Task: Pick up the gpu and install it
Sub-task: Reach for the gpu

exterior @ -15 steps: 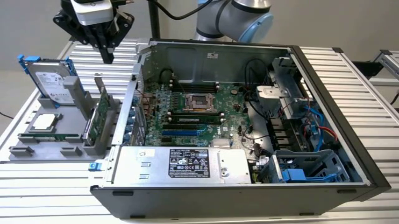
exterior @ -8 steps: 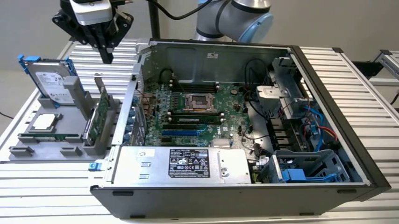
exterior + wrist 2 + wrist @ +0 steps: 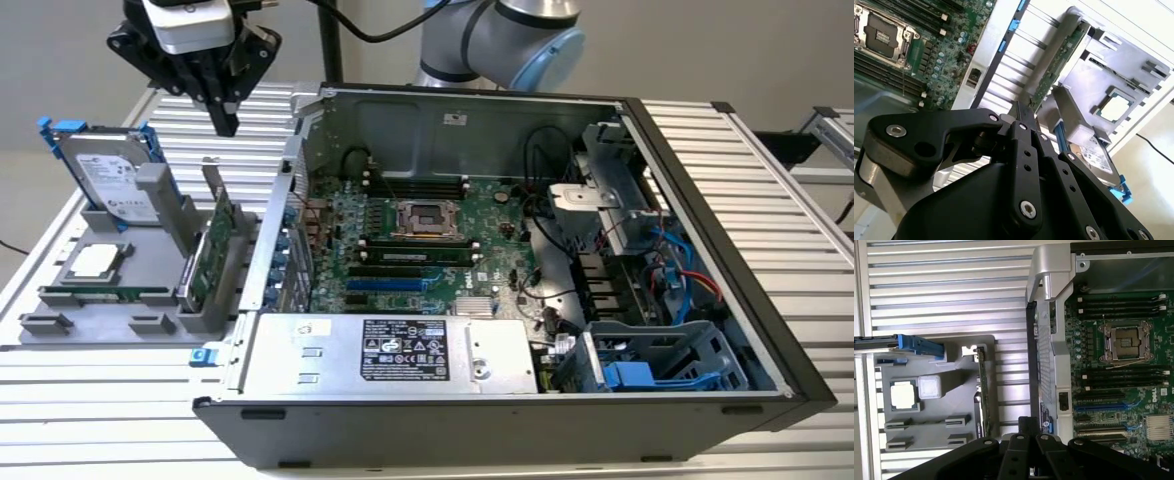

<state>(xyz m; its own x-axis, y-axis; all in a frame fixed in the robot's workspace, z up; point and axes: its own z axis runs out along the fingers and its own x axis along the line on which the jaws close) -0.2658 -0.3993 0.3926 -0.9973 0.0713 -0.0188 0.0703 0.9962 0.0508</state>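
Gpu [image 3: 200,262] standing on edge in its grey holder [image 3: 94,325], your gripper [image 3: 224,118] hovering above it, clenched on nothing.

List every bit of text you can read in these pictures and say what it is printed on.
Little text can be quoted with confidence.
Power supply label: lines of print and symbols, not legible.
Hard drive label: print, not legible.
Motherboard: white markings, "DELL" legible.
gpu: no readable marking.
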